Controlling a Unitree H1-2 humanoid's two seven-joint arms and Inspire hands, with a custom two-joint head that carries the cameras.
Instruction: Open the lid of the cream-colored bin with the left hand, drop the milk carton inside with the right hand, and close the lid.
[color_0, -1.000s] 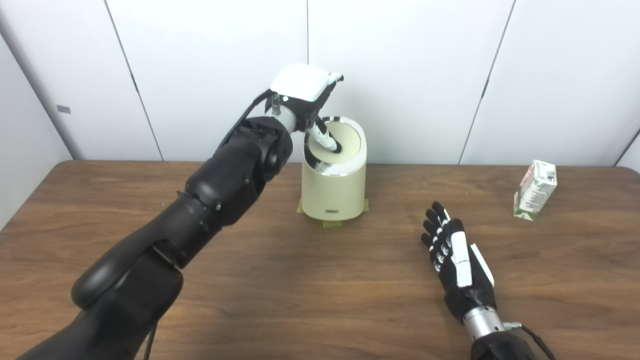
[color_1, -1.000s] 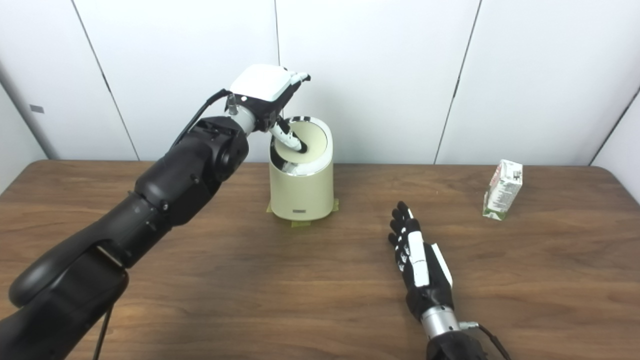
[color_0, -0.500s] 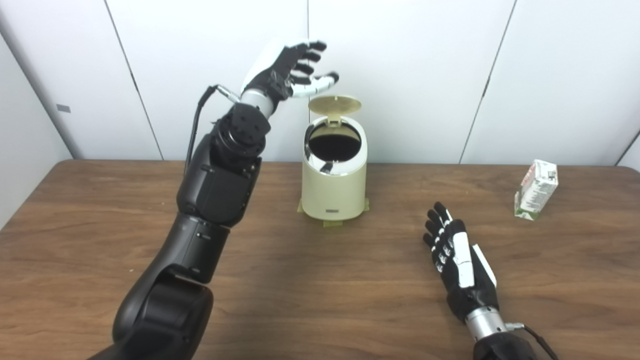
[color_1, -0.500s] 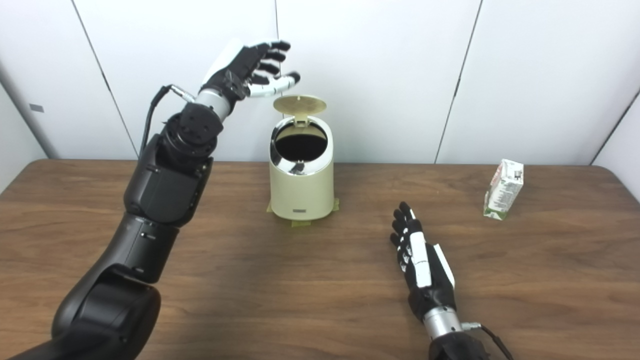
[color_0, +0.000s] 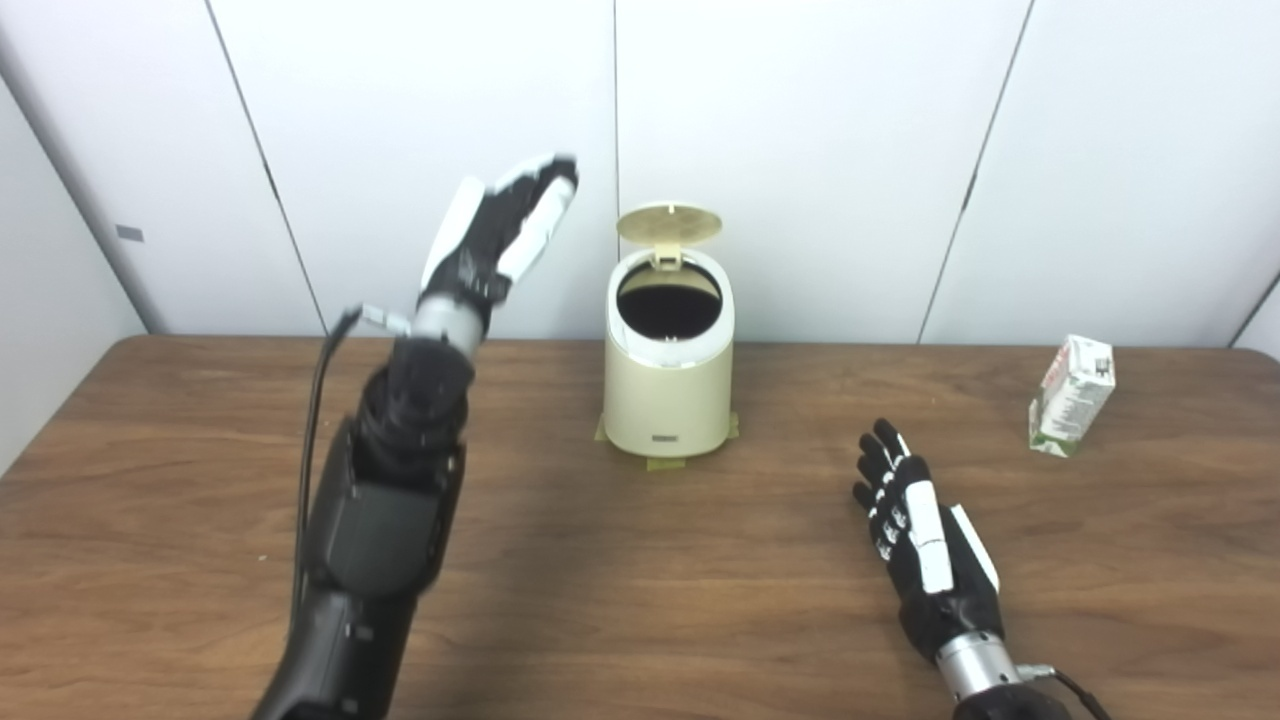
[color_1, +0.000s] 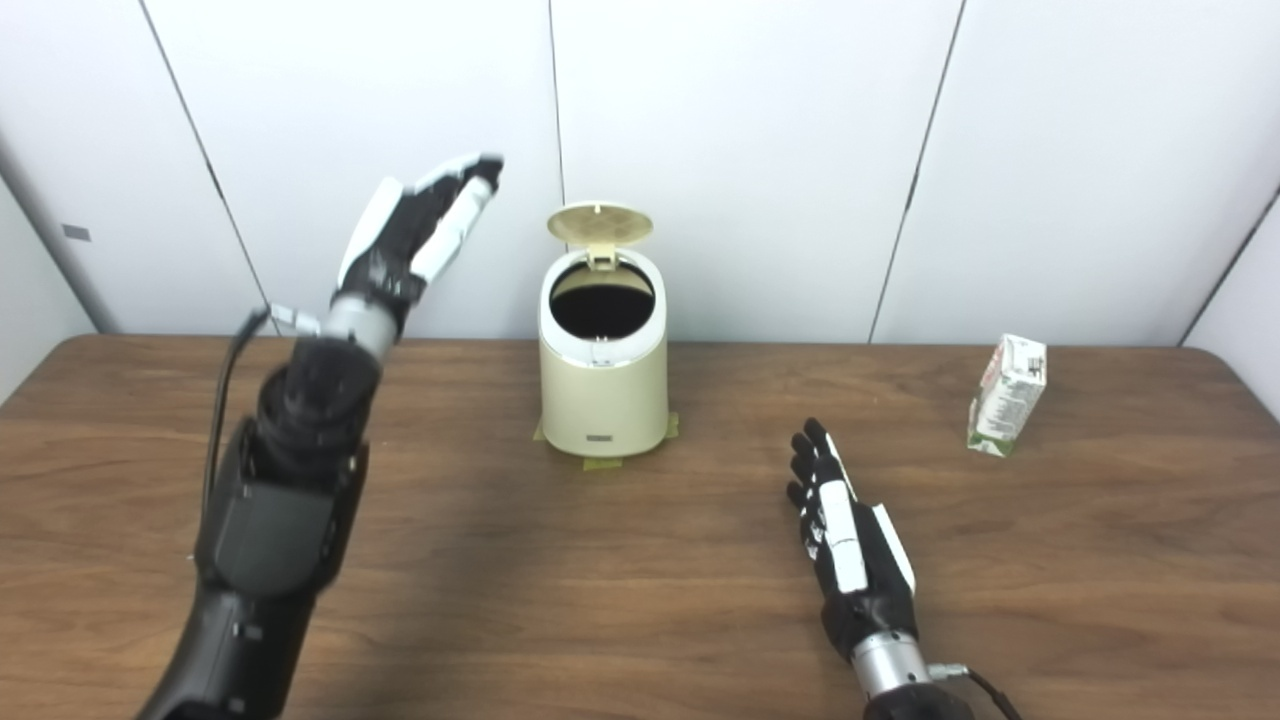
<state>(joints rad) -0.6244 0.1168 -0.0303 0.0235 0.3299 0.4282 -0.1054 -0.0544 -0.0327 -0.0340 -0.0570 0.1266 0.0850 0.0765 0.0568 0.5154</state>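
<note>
Carton (color_0: 1072, 394) stands well right of flat, empty right hand (color_0: 925, 545) — left hand (color_0: 497, 232) raised, fingers together.

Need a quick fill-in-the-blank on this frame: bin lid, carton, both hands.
1. The lid of the cream-colored bin is ____.
2. The milk carton stands on the ____, not in either hand.
3. The right hand hovers over the table, holding ____.
4. The hand raised in the air beside the bin is the ____ hand.

Answers: open; table; nothing; left
</note>
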